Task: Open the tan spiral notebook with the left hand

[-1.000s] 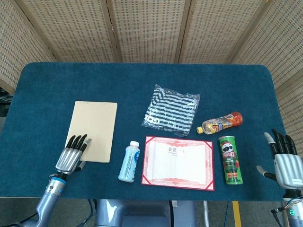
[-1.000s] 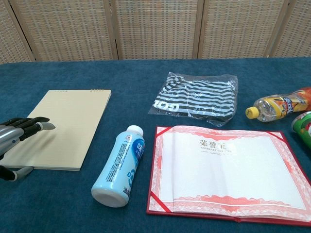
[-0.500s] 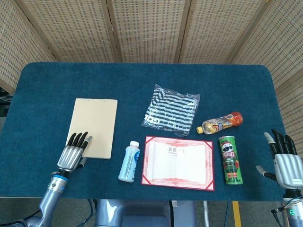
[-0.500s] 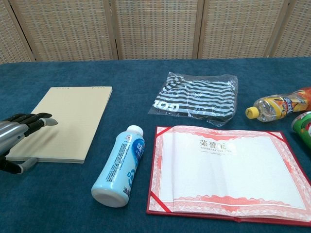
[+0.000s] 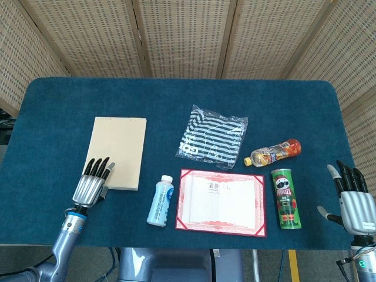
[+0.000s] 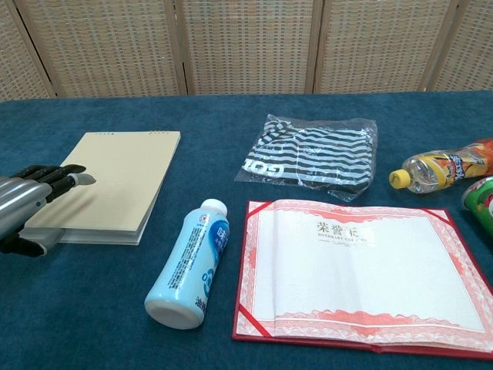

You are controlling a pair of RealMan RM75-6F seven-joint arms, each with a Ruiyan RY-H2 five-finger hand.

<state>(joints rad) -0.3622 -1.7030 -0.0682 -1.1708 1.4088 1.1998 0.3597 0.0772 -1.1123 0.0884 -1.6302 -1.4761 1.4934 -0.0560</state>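
Left hand (image 6: 31, 202) fingers extended, resting on tan notebook (image 6: 115, 185) corner.

Bright, even overhead light; soft short shadows, slight glare on plastic, both views sharp.

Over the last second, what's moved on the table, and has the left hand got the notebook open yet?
The tan spiral notebook has slid away from the robot, toward the screens, with the left hand following at its near-left corner, fingers on top. Its near edge now looks lifted in the chest view, but the cover isn't open. The right hand, bottles, can, certificate and striped bag stayed put.
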